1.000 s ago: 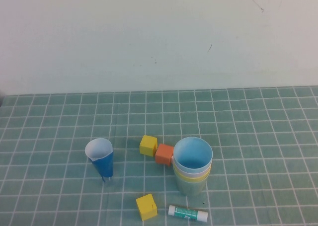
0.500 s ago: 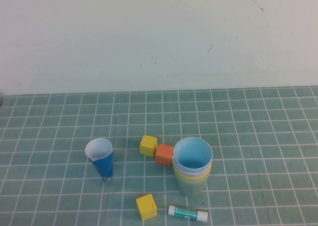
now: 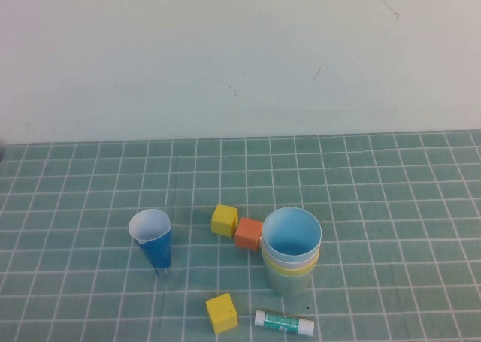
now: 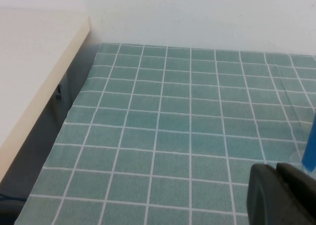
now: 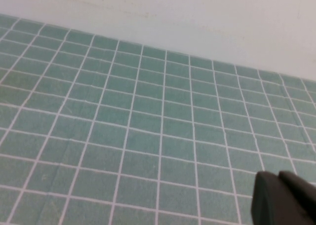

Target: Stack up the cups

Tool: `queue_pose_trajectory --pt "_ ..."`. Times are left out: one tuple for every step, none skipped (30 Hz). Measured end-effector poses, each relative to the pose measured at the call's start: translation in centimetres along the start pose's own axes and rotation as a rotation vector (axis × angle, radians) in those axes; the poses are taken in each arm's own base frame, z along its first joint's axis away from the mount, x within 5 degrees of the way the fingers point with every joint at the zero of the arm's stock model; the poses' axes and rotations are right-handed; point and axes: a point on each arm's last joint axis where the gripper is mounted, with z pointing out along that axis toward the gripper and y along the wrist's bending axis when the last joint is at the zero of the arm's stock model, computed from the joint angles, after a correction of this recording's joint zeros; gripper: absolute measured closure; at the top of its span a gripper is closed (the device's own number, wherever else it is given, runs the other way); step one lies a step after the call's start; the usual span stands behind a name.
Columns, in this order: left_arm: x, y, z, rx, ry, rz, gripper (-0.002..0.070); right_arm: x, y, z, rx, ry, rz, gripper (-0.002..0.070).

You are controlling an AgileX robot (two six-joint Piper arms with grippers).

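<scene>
Cups (image 3: pixel 291 253) come first in the high view: they sit nested in one upright stack near the front of the green grid mat (image 3: pixel 391 207), light blue on the inside, yellow and paler rims showing below it, so I judge the stacking finished. An orange block (image 3: pixel 247 233) touches the stack's left side, with a yellow block (image 3: pixel 224 219) just beside that. The dark-blue paper cone (image 3: pixel 152 240) stands apart to the left; a second yellow block (image 3: pixel 222 313) and a glue stick (image 3: pixel 283 322) lie in front. Neither arm shows here, which suits a parked pose.

From the left wrist, I see the left gripper (image 4: pixel 279 195) pressed together, holding nothing, high over bare mat with a sliver of blue at the edge.

From the right wrist, the right gripper (image 5: pixel 281 198) is likewise closed on nothing above empty tiles.
</scene>
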Motion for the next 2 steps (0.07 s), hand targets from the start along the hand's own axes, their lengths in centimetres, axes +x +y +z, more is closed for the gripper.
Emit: queue_pose_trajectory --pt "0.0 0.0 0.0 0.0 0.0 0.0 0.0678 0.0 0.0 0.0 0.0 0.0 0.0 0.0679" --pt "0.0 0.0 0.0 0.0 0.0 0.0 0.0678 0.0 0.0 0.0 0.0 0.0 0.0 0.0679"
